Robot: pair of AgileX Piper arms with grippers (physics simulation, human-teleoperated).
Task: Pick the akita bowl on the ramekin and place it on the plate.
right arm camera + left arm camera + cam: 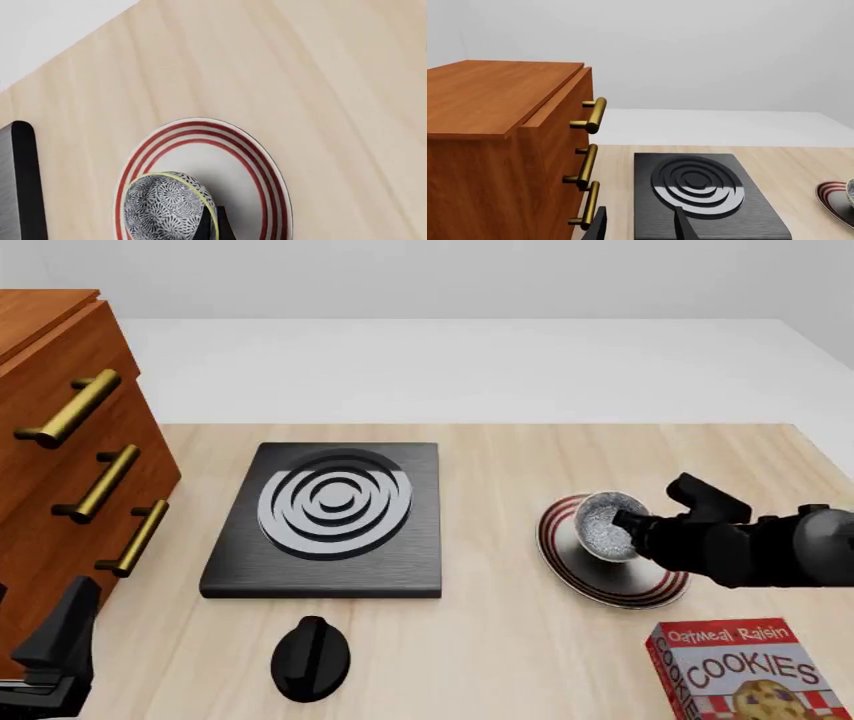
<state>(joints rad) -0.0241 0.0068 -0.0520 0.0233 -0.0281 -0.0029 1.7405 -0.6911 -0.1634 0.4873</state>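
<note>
Cookie box (750,670): nearest the front camera, red, lying on the tabletop (534,640) just beside the plate.
Right gripper (630,530): reaches in from the right over the plate; its fingers clamp the near rim of the akita bowl, as the right wrist view shows, with one dark finger against the bowl's wall.
Akita bowl (609,528): held over the plate's inner field, tipped so that its mouth faces partly toward the front camera; whether its base already touches the plate I cannot tell.
Bowl's look: small and round, grey-and-white patterned inside and out (167,207), with a pale yellowish rim; it seems rigid and light, and a rim pinch like this could let it swing.
Plate (567,560): white, with red concentric stripes round its rim, flat on the tabletop right of the burner (327,520).
Step in hand: the placing, judged late in the task, since the bowl is already above its target.
Next move: likely to level the bowl, lower it until it sits, then part the fingers and lift clear without dragging the rim.
Left gripper (639,227): idle near the cabinet (67,460), only its dark finger tips in view, standing apart and holding nothing.
Knob (310,655): black, in front of the burner, well apart from the work.
</note>
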